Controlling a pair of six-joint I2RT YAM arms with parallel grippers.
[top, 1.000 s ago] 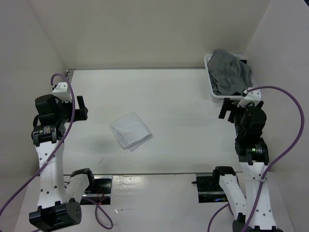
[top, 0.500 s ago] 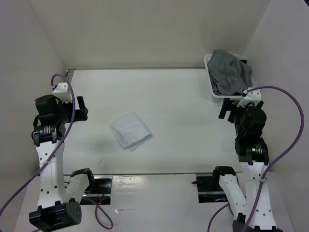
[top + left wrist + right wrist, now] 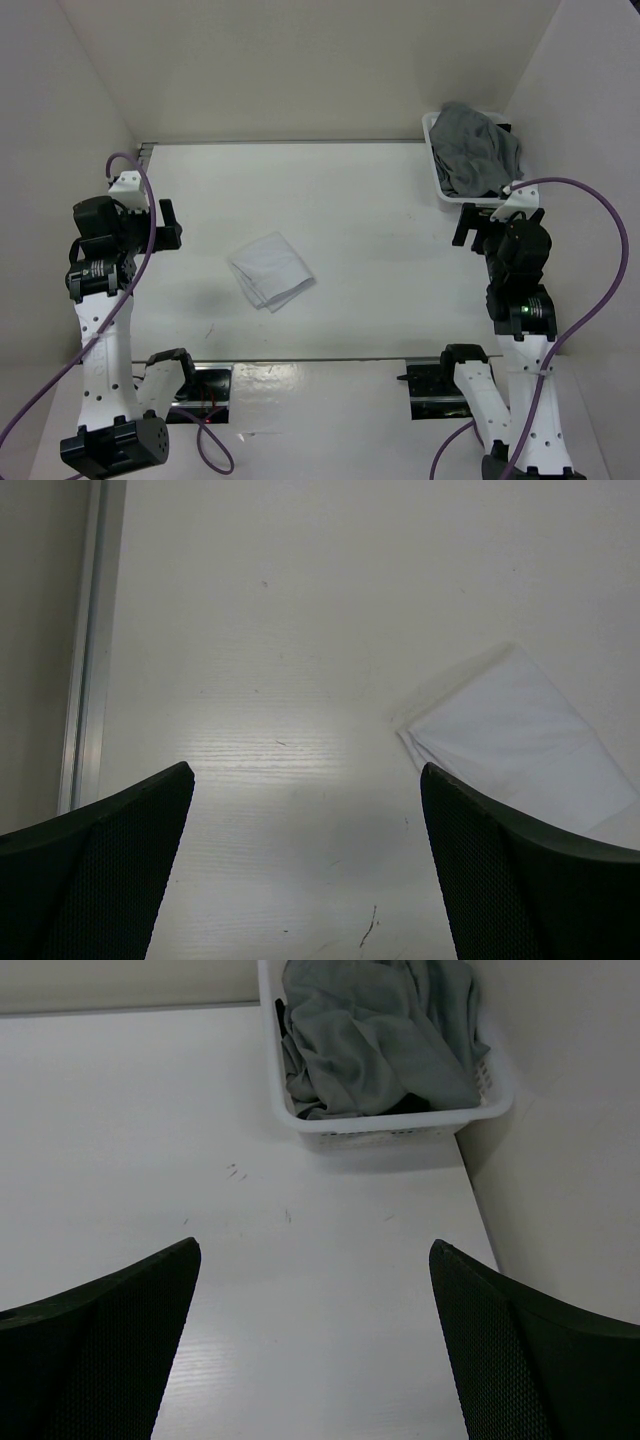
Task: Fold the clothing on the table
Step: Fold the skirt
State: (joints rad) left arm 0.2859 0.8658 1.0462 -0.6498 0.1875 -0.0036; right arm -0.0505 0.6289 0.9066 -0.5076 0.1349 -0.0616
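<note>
Overhead, I see the large flat white rectangular bench [image 3: 380,210], edged by a metal rail [image 3: 92,650], with one arm at its left side and one at its right.

Left arm [image 3: 100,270]: the left jaws stand wide apart and hold nothing. From the left wrist camera I see their two dark, mesh-textured pads [image 3: 95,880] at the bottom corners, with bare bench between them.

Right arm [image 3: 520,280]: the right jaws are likewise spread wide and empty, and they frame bare bench in the right wrist view.

Small white folded cloth [image 3: 271,270]: lies flat on the bench left of centre, turned diagonally to the edges. It is well apart from both sets of jaws and nearer the left arm. In the left wrist view it sits ahead and to the right, its layered edges showing at one corner.

White plastic basket [image 3: 436,175]: stands in the far right corner of the bench, close to the side wall, just beyond the right arm.

Heap of crumpled grey clothing [image 3: 480,150]: fills the basket and rises above its rim, with a dark patch at its near side.

I can make out a few faint marks on the bench near the basket.
</note>
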